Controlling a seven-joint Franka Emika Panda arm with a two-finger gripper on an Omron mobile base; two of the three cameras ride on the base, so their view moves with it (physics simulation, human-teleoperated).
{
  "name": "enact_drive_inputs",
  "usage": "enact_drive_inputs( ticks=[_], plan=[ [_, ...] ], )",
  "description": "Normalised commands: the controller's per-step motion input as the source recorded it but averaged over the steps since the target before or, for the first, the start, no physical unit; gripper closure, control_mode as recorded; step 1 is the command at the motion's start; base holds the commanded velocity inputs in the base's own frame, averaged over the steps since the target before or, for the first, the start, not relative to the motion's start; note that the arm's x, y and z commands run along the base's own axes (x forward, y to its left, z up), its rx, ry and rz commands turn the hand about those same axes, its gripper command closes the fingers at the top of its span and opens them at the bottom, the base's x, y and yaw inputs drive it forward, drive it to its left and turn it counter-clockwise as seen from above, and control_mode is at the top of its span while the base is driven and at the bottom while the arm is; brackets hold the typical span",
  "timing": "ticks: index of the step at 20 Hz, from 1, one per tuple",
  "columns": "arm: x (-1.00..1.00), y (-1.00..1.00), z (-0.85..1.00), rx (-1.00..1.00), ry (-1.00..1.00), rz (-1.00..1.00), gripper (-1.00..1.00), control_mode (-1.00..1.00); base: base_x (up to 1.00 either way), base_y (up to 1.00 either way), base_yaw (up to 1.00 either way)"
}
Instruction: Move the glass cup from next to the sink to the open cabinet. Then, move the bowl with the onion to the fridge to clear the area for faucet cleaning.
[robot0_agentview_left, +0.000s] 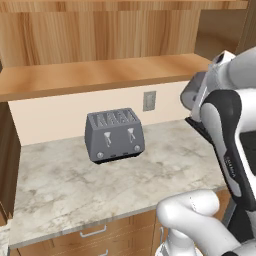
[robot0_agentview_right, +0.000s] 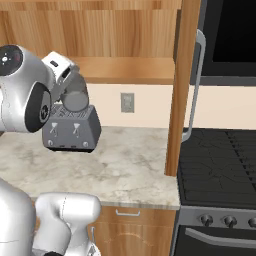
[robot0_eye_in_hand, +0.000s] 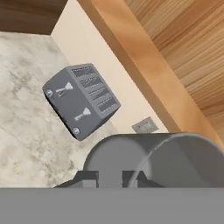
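The gripper (robot0_agentview_right: 67, 87) is clamping the glass cup (robot0_agentview_right: 75, 100) tilted, its mouth pointing toward eleven o'clock in the right base view, above the marble counter (robot0_agentview_right: 125, 165) fronting the open cabinet (robot0_agentview_right: 125, 70).

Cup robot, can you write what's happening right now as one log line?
stage: carrying cup to cabinet | gripper: shut on cup | cup: in the air in front of toaster and to its right | cabinet: shelf ahead, cup not yet on it

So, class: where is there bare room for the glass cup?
The cabinet shelf above the toaster is bare along its length. Counter in front of the toaster is free too. It is tighter between toaster and stove.
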Motion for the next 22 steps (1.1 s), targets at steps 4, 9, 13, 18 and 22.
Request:
enact_drive_inputs(
  ticks=[4,9,13,18,22],
  plan=[
    [0.25,0.00,0.50,0.00,-0.17,0.00,1.00,-1.00,0.00,0.00,0.00],
    [0.60,0.04,0.23,0.00,-0.14,0.00,1.00,-1.00,0.00,0.00,0.00],
    [0.79,0.13,0.09,-0.01,-0.08,0.00,1.00,-1.00,0.00,0.00,0.00],
    [1.00,0.17,0.00,0.00,-0.01,0.00,1.00,-1.00,0.00,0.00,0.00],
    [0.93,0.19,0.00,0.00,0.01,0.00,1.00,-1.00,0.00,0.00,0.00]
  ],
)
